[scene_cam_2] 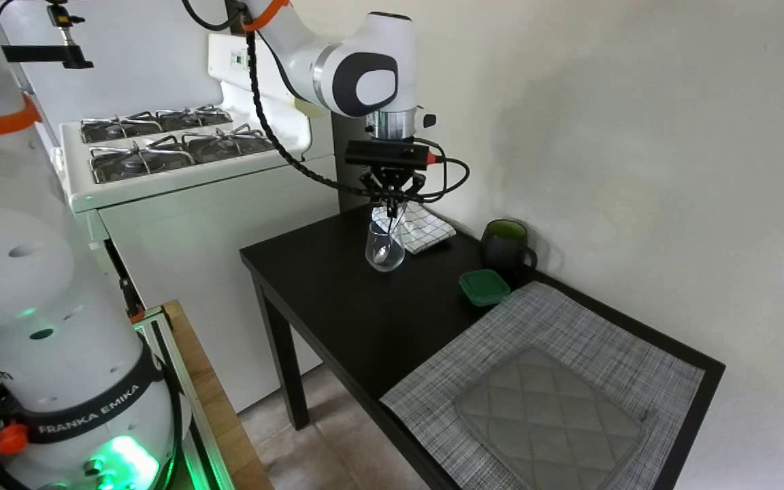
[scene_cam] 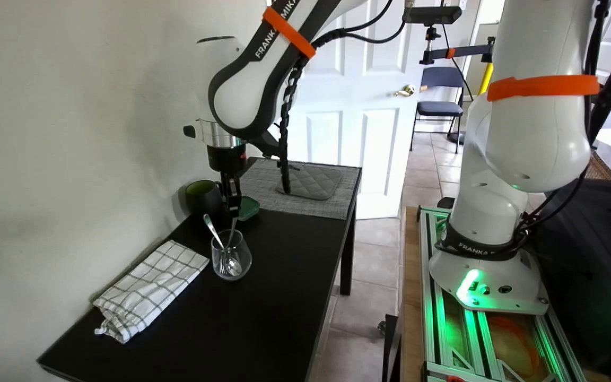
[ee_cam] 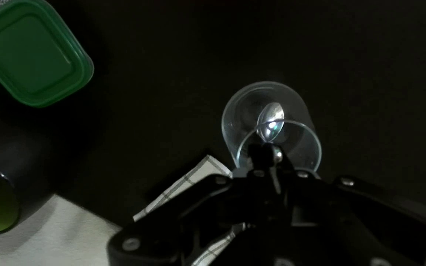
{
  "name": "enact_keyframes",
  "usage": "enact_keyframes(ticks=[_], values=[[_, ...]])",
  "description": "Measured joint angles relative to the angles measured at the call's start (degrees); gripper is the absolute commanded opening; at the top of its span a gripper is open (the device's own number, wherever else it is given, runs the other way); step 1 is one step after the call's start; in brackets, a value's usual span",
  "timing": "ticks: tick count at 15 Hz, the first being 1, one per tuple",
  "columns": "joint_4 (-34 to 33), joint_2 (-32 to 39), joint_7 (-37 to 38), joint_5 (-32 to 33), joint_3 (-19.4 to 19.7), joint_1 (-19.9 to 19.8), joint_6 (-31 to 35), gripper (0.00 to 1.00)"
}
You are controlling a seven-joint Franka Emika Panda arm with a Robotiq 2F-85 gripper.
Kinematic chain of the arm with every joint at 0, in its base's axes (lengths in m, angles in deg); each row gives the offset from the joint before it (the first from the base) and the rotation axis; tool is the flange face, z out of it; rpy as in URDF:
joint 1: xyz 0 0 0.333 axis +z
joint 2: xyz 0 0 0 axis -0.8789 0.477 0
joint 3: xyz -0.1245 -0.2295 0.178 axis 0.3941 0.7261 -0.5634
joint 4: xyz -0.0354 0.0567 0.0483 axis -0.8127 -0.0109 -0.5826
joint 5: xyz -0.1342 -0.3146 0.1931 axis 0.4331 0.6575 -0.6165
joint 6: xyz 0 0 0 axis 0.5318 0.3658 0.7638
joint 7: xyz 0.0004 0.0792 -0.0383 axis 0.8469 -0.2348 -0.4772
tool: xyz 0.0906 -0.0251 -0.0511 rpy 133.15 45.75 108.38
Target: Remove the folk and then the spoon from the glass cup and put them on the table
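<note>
I've got the end effector [scene_cam_2: 392,209] clamped on the upper part of the fork [scene_cam: 232,231], just above the glass [scene_cam: 245,260]. The fork's lower end is inside the glass, which stands upright on the table [scene_cam: 263,313]. The spoon [ee_cam: 271,118] leans in there too, bowl down. A checked cloth [scene_cam: 151,289] lies beside the glass; a dark mug [scene_cam_2: 503,250] stands apart.
</note>
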Motion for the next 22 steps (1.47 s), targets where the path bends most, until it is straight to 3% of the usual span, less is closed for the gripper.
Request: enact_keyframes(ticks=[22], values=[[-1.1,-7.4,7.4,5.3,-0.3,0.0,-7.8,0.02]])
